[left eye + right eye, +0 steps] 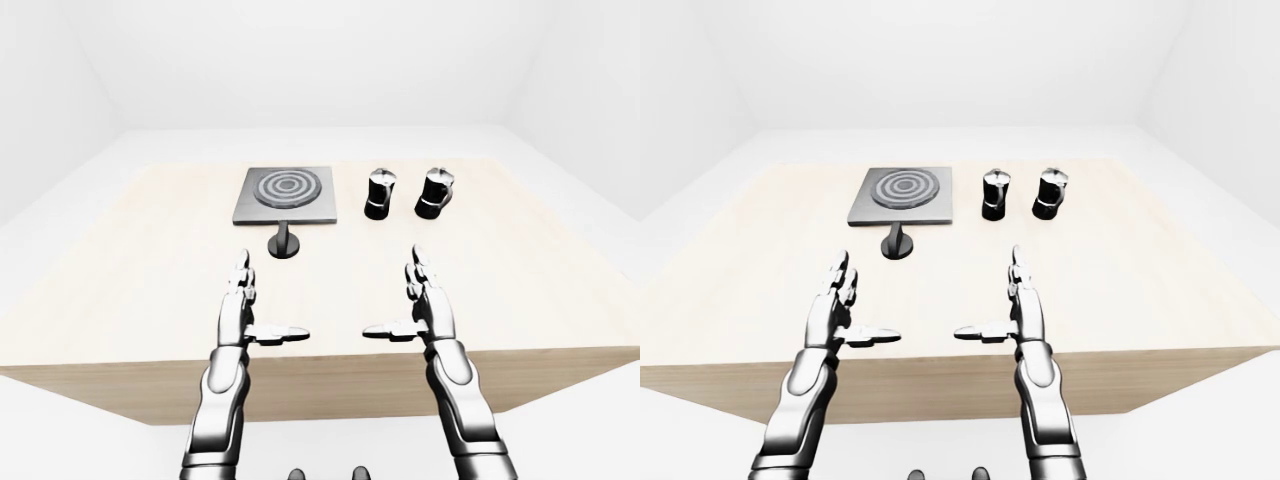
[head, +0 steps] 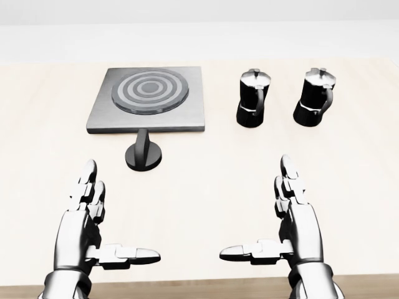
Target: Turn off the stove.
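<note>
A grey square stove plate (image 2: 148,99) with ringed burner lies at the upper left of the head view. Its black round knob (image 2: 143,153) stands on the table just below the plate's lower edge. My left hand (image 2: 93,224) hovers open below the knob, fingers stretched, thumb pointing right, clear of the knob. My right hand (image 2: 283,221) is open too, at the lower right, thumb pointing left. Neither hand touches anything.
Two black-and-silver moka pots (image 2: 253,98) (image 2: 314,97) stand side by side to the right of the stove plate. All rest on a light wooden table (image 2: 349,174), whose near edge (image 1: 330,372) runs just under my wrists. White walls surround it.
</note>
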Robot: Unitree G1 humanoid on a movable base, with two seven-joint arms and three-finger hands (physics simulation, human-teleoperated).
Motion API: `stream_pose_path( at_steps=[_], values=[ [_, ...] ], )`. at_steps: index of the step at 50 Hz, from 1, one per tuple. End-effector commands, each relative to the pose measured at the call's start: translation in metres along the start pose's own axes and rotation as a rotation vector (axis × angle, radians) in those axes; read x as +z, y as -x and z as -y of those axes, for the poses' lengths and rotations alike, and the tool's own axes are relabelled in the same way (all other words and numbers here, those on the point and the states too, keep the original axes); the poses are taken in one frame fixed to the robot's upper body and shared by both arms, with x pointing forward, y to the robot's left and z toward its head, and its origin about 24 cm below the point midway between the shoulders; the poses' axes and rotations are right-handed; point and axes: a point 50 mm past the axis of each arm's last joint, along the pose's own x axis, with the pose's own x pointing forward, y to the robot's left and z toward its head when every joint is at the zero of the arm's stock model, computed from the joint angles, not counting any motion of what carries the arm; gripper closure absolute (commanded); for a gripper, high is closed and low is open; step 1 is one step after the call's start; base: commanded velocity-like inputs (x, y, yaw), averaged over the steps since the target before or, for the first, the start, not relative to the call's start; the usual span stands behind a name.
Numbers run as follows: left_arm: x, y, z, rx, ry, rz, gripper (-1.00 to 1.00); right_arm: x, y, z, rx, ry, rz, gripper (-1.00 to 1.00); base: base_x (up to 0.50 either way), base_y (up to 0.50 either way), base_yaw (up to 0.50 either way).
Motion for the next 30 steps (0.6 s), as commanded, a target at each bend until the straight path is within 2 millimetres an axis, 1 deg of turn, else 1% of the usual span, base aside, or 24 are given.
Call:
stream_pose_path(
  at_steps=[1,6,26,30],
  values=[
    [-0.0003,-0.0002,-0.0063,-0.006,0.001,0.004,-1.00,-0.0001,-0.0004,0.0074,-0.001,0.005,0.002,-1.00,0.00,0.00,0.00],
    [-0.0007,-0.0001,-0.0059,-0.009,0.000,0.007,-1.00,0.0003,-0.0005,0.0069,0.003,0.009,0.002,-1.00,0.00,0.09,0.00],
    [-0.0009,0.0010,-0.0062,-0.010,0.000,0.008,-1.00,-0.0002,0.0000,0.0066,0.006,0.006,0.004,-1.00,0.00,0.46,0.00],
    [-0.0001,0.0012,-0.0062,-0.010,0.001,0.009,-1.00,0.0000,-0.0002,0.0067,0.004,0.005,0.003,-1.00,0.00,0.26,0.00]
  ],
)
